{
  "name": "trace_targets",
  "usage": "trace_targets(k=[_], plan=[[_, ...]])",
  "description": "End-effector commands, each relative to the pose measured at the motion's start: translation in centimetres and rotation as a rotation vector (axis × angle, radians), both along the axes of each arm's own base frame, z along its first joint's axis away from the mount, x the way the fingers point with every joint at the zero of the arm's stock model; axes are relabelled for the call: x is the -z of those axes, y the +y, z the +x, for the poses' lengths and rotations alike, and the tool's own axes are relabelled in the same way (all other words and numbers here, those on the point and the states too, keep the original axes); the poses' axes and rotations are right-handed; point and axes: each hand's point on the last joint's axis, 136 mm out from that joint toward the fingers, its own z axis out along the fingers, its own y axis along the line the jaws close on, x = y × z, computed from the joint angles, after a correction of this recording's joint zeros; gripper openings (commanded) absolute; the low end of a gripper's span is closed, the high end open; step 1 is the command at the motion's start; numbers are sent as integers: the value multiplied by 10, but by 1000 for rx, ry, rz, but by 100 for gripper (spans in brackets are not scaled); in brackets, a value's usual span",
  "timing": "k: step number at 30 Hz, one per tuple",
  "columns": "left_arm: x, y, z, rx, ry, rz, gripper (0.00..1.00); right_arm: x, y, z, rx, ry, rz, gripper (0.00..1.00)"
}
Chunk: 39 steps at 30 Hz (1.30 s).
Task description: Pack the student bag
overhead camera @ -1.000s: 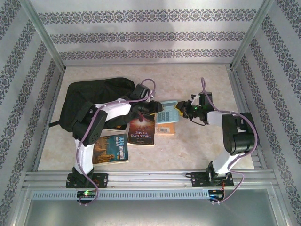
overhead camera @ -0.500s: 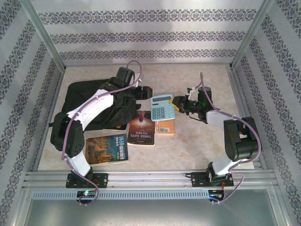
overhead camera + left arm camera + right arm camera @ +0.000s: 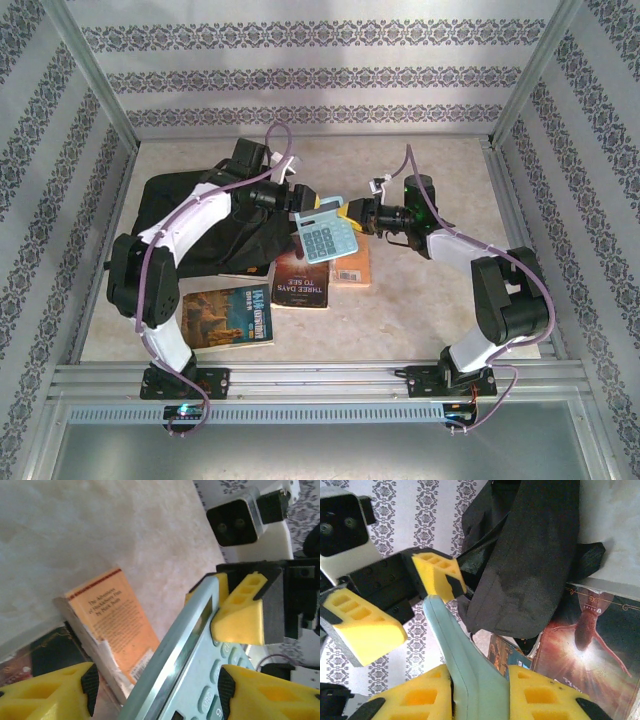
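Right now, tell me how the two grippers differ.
The right gripper is shut on the calculator; the left gripper is open. The right gripper clamps one end; the left gripper's fingers straddle the opposite end, unclamped. Both have yellow fingers and meet at the calculator, over the books.

Striped walls (image 3: 320, 60) around a beige table (image 3: 420, 310), soft even light.
Walls white with grey floral bands; tabletop marbled; metal rails (image 3: 320, 378) along near edge, up the corners.
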Motion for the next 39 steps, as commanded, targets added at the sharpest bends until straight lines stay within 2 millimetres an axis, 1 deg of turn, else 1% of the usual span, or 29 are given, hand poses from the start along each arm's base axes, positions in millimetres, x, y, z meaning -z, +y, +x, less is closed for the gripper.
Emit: trace_targets(k=[1, 4, 9, 10, 11, 13, 14, 15, 18, 20, 21, 23, 25, 28, 29, 31, 34, 37, 39], plan=[[-9, -11, -1, 58, 32, -167, 59, -22, 3, 3, -32, -65, 46, 18], [-10, -14, 0, 61, 56, -228, 51, -21, 3, 4, -29, -62, 47, 18], [-11, -16, -2, 67, 67, -267, 31, -18, 3, 7, -26, -52, 55, 18], [-11, -15, -1, 63, 65, -270, 28, -18, 4, 7, -26, -50, 57, 18], [-12, -15, 1, 55, 65, -278, 22, -17, 4, 7, -27, -48, 58, 18], [-16, -11, 5, 33, 59, -300, 16, -14, 4, 7, -21, -40, 54, 19], [-19, -9, 8, 20, 53, -317, 13, -13, 3, 8, -16, -39, 53, 21], [-23, -7, 11, 4, 50, -339, 10, -14, 2, 8, -10, -38, 51, 26], [-33, 2, 18, -40, 29, -399, 10, -13, -3, 11, 31, -31, 40, 45], [-36, 6, 21, -63, 27, -424, 9, -14, -9, 15, 74, -24, 28, 59], [-36, 8, 22, -76, 25, -429, 9, -15, -11, 16, 91, -20, 28, 64], [-35, 11, 24, -110, 19, -426, 8, -16, -19, 20, 148, -4, 25, 71], [-36, 15, 25, -150, -3, -419, 9, -13, -28, 21, 210, 27, 25, 75], [-38, 24, 27, -226, -37, -403, 9, -14, -35, 17, 271, 55, 48, 81], [-39, 26, 27, -245, -45, -399, 9, -15, -34, 14, 277, 63, 61, 83], [-38, 33, 29, -303, -60, -385, 8, -25, -24, 7, 255, 58, 86, 87], [-38, 38, 30, -360, -73, -394, 8, -39, 2, -5, 184, 36, 108, 89], [-38, 39, 28, -377, -74, -407, 7, -48, 24, -10, 142, 19, 128, 86], [-38, 38, 26, -380, -80, -402, 7, -53, 33, -11, 131, 11, 146, 80]])
